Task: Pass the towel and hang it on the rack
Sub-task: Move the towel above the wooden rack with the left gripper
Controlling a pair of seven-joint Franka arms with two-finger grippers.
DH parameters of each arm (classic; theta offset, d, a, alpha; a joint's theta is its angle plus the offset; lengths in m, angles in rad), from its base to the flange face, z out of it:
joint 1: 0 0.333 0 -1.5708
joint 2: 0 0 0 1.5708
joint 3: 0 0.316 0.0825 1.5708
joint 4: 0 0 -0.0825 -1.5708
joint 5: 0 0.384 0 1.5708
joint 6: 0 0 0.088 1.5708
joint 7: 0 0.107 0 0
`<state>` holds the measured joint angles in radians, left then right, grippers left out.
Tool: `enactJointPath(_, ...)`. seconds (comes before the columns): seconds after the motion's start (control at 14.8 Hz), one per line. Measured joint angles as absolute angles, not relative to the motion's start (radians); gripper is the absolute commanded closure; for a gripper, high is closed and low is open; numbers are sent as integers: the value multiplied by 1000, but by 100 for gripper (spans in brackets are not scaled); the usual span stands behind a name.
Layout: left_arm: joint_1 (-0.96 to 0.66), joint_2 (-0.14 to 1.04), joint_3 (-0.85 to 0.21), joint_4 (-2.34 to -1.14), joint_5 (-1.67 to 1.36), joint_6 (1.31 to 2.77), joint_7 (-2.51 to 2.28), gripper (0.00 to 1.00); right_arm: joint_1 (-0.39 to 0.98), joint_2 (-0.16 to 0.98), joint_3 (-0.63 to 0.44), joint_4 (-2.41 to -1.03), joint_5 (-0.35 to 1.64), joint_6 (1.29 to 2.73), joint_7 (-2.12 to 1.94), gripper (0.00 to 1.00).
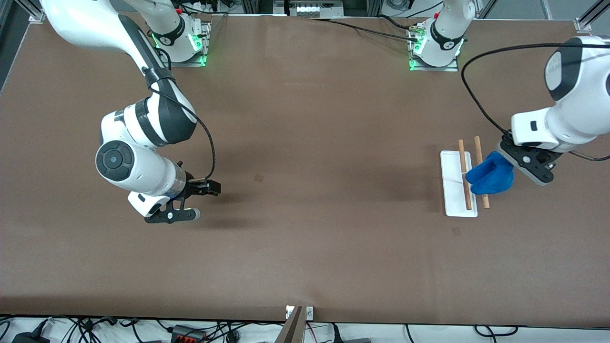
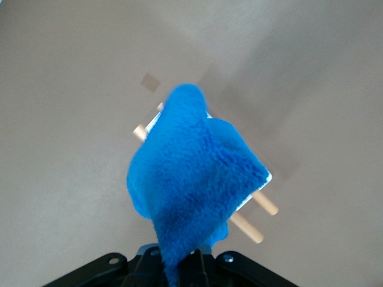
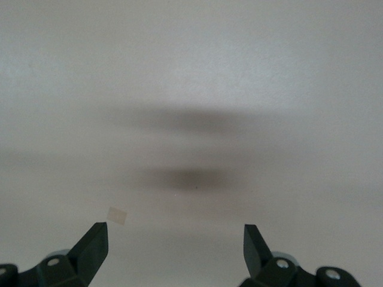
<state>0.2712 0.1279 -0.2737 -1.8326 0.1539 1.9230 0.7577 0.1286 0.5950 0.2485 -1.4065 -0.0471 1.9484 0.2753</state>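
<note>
The rack (image 1: 456,190) has a flat white base and two light-brown wooden rods, and stands toward the left arm's end of the table. My left gripper (image 1: 512,166) is shut on a blue fluffy towel (image 1: 491,175) and holds it over the rods. In the left wrist view the towel (image 2: 191,173) hangs from the gripper (image 2: 185,269) and hides most of the rack (image 2: 257,209); only rod ends and a corner of the base show. My right gripper (image 1: 202,200) is open and empty, well above bare table at the right arm's end; it waits there. It also shows in the right wrist view (image 3: 176,245).
A small tape square (image 1: 259,177) lies on the brown table near my right gripper, and another (image 1: 456,231) lies nearer to the front camera than the rack. Cables run along the table's edges.
</note>
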Motion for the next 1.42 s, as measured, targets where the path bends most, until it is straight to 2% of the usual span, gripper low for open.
enactJointPath(0.4, 310, 152, -275, -1844, 173, 1933, 753, 100, 178, 595, 252, -1408, -47, 1944, 275, 0)
enactJointPath(0.94, 308, 152, -291, -1854, 120, 1804, 352, 100, 174, 587, 248, -1408, -48, 1928, 275, 0)
enactJointPath(1.42, 304, 157, -293, -1862, 39, 1769, 191, 100, 47, 520, 238, -1403, -50, 1863, 268, 0)
